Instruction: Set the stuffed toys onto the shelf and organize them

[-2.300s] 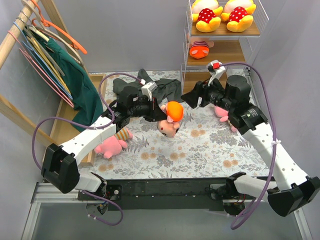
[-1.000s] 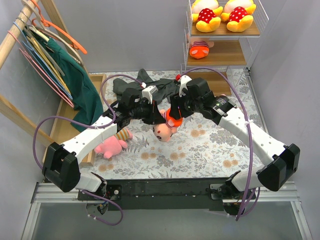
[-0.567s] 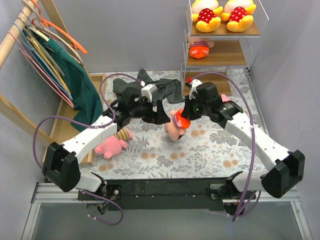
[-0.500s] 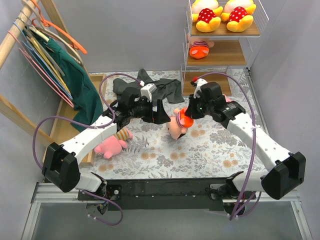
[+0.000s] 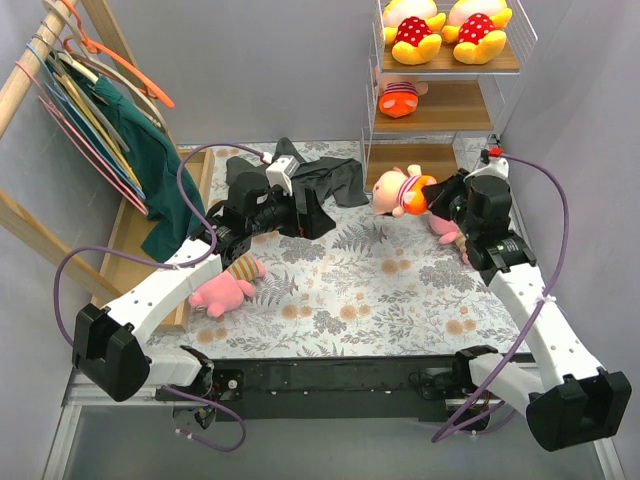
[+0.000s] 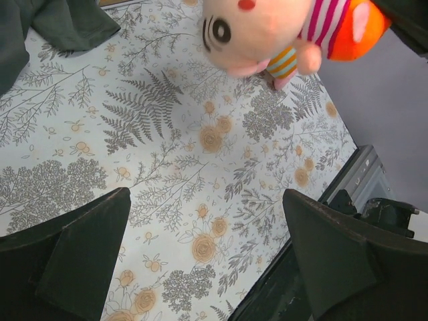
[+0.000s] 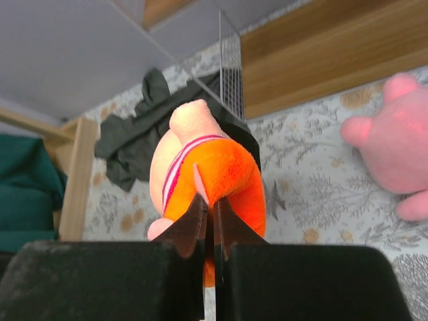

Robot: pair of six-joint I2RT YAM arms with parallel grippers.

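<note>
My right gripper (image 5: 428,194) is shut on the orange trousers of a pink stuffed toy (image 5: 397,189) in a striped shirt and holds it in the air beside the foot of the shelf (image 5: 505,112). In the right wrist view its jaws pinch the orange plush of that toy (image 7: 221,170) at my right gripper (image 7: 212,215). My left gripper (image 5: 313,216) stands open over the mat, holding nothing; the left wrist view shows the toy (image 6: 267,33) ahead of it, past my wide-apart fingers (image 6: 73,261). Two yellow toys (image 5: 417,28) lie on the upper board and an orange striped one (image 5: 400,98) below.
A pink toy (image 5: 225,290) lies on the mat beside my left arm. Another pink toy (image 5: 447,228) lies under my right arm, also in the right wrist view (image 7: 394,160). A dark grey garment (image 5: 320,178) lies at the back. The slanted clothes rail (image 5: 60,90) stands left.
My left gripper opened and let go of the pink toy. My right gripper shut on its orange trousers and carried it right, toward the shelf.
</note>
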